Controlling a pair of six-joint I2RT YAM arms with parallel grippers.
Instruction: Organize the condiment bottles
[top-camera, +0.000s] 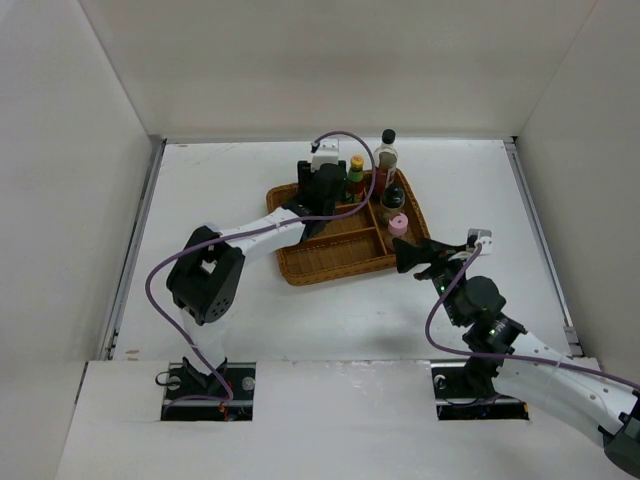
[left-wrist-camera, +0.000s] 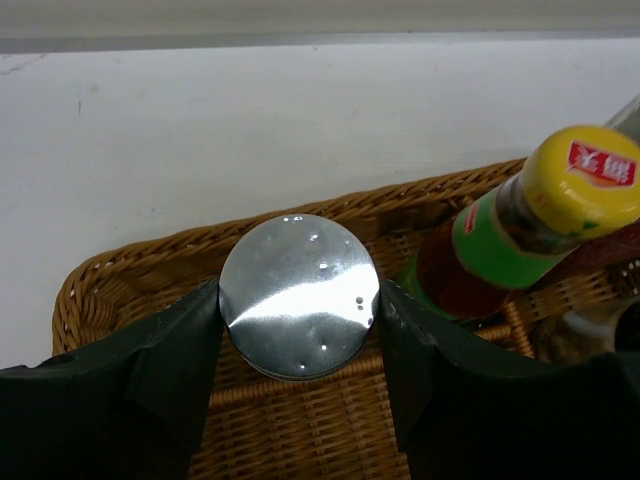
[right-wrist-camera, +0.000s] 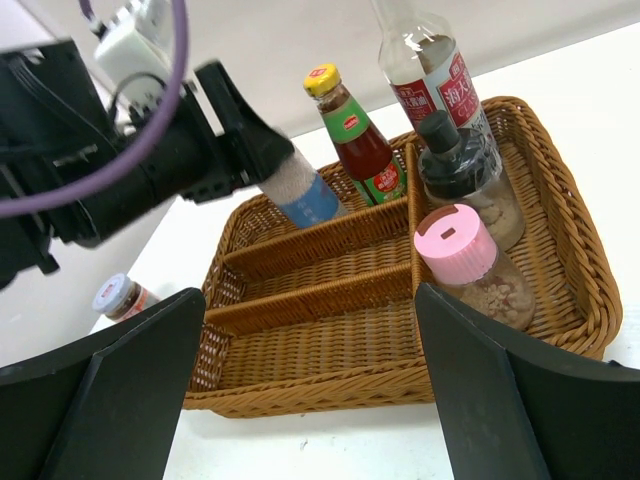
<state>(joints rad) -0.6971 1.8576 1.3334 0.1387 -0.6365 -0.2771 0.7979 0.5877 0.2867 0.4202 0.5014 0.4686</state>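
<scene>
My left gripper (top-camera: 322, 187) is opening around the silver-lidded blue-label jar (left-wrist-camera: 298, 295), which leans in the back left compartment of the wicker tray (top-camera: 330, 262); its blue label (right-wrist-camera: 310, 200) shows in the right wrist view. The green bottle (top-camera: 356, 178) with its yellow cap (left-wrist-camera: 585, 180) stands just right of it. The tall clear black-capped bottle (top-camera: 386, 150), the black-capped brown shaker (right-wrist-camera: 455, 165) and the pink-capped shaker (right-wrist-camera: 458, 250) stand in the tray's right compartment. The short pale-lidded jar (right-wrist-camera: 120, 297) sits on the table left of the tray. My right gripper (top-camera: 425, 257) is open and empty at the tray's near right corner.
The tray's two long front compartments (right-wrist-camera: 330, 330) hold nothing. White walls enclose the table on the left, back and right. The left arm (top-camera: 240, 240) reaches across the tray's left side.
</scene>
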